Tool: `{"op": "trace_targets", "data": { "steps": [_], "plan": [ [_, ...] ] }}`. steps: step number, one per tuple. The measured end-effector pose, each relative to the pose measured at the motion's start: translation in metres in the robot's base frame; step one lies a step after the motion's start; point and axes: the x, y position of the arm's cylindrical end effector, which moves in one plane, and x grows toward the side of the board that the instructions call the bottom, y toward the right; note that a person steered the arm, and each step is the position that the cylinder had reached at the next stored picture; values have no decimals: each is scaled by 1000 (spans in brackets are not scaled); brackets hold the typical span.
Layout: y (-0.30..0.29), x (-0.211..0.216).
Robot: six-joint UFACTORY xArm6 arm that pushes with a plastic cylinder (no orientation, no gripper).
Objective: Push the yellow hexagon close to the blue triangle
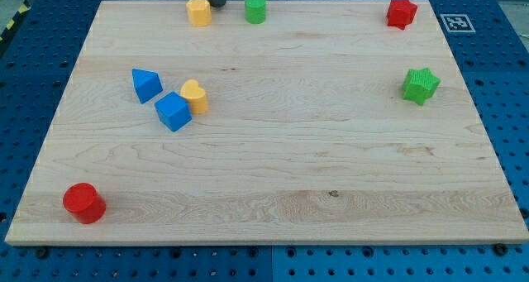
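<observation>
Sitting at the surface's (pixel 273 174) top edge, tip (pixel 216 4) just right of the yellow hexagon (pixel 198 11). No hand here, just a rod. Lining up still; next probably needing a push down-left toward the blue triangle (pixel 145 84), well apart.

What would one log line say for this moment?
tip: right of yellow hexagon block | blue triangle block: far | task: not done
</observation>
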Motion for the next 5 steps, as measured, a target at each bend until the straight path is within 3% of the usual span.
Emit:
{"op": "trace_targets", "data": {
  "steps": [2, 5],
  "plan": [
    [-36, 13],
    [-37, 77]
  ]
}}
